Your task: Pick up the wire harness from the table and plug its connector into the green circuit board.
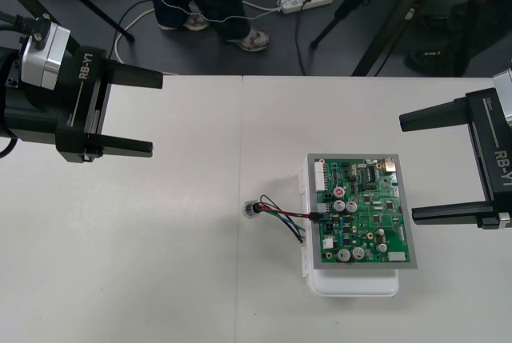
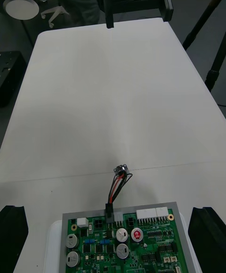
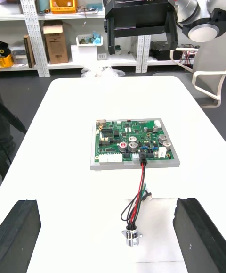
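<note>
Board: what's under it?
A white base, showing past the near edge and left side of the board. The board covers the rest of the base, so its top and any fixings cannot be seen.

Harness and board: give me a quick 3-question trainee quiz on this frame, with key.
1. True or false: the black plug sits in the edge of the green board.
2. The metal socket lies: A) on the board; B) on the table beside the board; C) in a hand.
3. Fill in: the left hand and the right hand are both ___.
Key: 1 true; 2 B; 3 open.
</note>
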Motion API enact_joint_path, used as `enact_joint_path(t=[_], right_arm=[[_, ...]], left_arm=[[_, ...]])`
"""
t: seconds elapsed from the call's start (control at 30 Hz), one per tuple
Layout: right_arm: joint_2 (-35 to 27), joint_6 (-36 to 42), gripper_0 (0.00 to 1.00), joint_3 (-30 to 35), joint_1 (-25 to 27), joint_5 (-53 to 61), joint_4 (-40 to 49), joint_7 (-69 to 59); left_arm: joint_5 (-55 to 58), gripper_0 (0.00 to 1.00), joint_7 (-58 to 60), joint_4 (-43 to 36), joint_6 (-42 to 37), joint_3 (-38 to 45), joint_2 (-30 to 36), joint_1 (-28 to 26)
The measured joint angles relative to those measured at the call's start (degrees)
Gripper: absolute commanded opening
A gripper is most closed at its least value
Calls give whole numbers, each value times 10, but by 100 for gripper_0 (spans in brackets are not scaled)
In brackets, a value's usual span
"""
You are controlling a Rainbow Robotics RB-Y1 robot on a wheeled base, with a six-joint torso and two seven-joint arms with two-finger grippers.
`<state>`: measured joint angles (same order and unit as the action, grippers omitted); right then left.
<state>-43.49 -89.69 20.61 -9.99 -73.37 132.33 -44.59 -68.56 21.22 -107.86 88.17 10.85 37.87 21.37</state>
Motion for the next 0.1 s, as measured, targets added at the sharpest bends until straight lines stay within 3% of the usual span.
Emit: enact_joint_path(t=[0.1], right_arm=[[0,0,100,0,0,0,0,0]], left_arm=[[0,83,0,0,0,0,0,0]])
